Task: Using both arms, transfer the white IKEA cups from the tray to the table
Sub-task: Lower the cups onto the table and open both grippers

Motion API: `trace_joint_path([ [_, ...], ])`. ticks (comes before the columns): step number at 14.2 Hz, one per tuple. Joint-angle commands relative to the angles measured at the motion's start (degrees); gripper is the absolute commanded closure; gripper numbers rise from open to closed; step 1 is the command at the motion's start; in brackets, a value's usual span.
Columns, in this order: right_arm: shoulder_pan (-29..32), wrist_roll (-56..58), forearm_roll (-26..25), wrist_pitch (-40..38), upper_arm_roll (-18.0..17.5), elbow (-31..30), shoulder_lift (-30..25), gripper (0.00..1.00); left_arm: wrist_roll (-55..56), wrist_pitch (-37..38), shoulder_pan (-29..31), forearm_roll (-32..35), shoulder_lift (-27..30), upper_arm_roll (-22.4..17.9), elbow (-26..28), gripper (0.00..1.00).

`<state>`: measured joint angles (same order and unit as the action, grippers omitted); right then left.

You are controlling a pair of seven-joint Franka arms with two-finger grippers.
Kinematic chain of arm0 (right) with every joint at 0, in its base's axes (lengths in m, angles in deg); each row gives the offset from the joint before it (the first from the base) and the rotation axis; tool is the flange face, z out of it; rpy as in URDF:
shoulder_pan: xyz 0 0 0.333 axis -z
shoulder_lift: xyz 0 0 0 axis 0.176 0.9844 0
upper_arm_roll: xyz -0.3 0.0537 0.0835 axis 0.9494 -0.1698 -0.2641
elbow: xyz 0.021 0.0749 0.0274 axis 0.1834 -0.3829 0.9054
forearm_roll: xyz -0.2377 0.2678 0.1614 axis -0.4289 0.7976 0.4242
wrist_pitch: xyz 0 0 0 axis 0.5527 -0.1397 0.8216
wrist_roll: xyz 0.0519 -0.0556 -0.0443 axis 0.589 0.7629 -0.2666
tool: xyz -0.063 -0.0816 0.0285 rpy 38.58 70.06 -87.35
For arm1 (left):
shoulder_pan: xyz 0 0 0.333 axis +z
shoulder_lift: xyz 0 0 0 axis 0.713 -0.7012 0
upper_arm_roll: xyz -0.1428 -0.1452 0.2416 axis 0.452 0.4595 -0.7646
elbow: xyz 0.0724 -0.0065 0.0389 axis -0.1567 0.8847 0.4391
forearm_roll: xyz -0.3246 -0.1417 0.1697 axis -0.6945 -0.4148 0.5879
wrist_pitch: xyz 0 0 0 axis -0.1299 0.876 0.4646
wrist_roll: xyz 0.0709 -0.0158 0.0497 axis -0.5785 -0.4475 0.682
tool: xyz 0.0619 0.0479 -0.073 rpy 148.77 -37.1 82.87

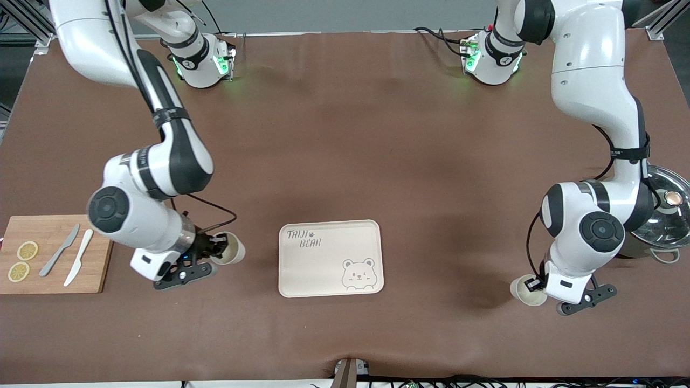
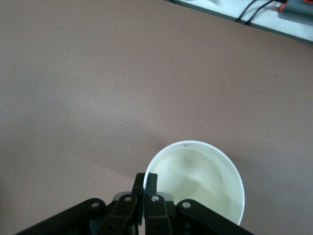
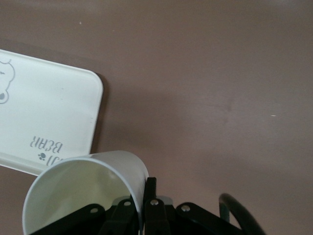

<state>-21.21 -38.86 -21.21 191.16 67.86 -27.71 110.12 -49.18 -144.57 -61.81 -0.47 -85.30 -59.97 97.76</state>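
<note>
- Two small off-white handleless cups are in the grippers: the right gripper [image 1: 215, 249] is clamped on the rim of one tilted white cup [image 1: 229, 248], above the brown mat between the wooden board and the cream bear tray [image 1: 330, 258], at about nine o'clock from the tray
- Left gripper [image 1: 535, 284] is clamped on the rim of the second white cup [image 1: 527, 291], low over the mat toward the left arm's end of the table, at about three o'clock from the tray and well apart from it
- Wide bare brown table mat [image 1: 345, 151] lies between both cups and the tray's rounded edges; the tray holds nothing
- Right wrist view shows one finger inside and one outside the cup wall [image 3: 88, 191], with the tray corner [image 3: 73, 107] close beside the cup mouth
- Left wrist view shows the fingers pinched on the rim of its cup [image 2: 200, 181], with only mat around it
- Front view alone shows the wooden cutting board [image 1: 54, 253] with two lemon slices [image 1: 22, 261], a grey knife [image 1: 59, 250] and a white knife [image 1: 78, 257], at nine o'clock from the right gripper
- Grey-green pot with glass lid [image 1: 666, 213] sits at the left arm's end, partly hidden by that arm
</note>
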Motion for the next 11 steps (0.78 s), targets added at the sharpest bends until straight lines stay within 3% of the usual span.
trace_joint_path([
  [1,3.3,6.5,0.7,-0.7,-0.6,-1.5,-1.3,1.0,-1.6,-3.9,1.6,-1.3,-0.4,1.5,1.3,1.0],
  [6,8.4,17.9,0.7,-0.1,-0.6,-1.8,-0.9,1.0,-1.6,-4.1,3.0,-1.3,-1.2,3.2,1.3,0.99],
  [9,11.0,24.0,0.8,0.9,-0.6,-1.8,0.6,1.0,-1.8,-4.1,3.2,-1.2,-1.8,3.4,1.3,0.62],
  [11,12.0,27.7,0.8,2.6,-0.6,-1.8,1.9,1.0,-2.4,-4.1,3.2,-1.2,-1.8,3.5,1.3,0.48],
])
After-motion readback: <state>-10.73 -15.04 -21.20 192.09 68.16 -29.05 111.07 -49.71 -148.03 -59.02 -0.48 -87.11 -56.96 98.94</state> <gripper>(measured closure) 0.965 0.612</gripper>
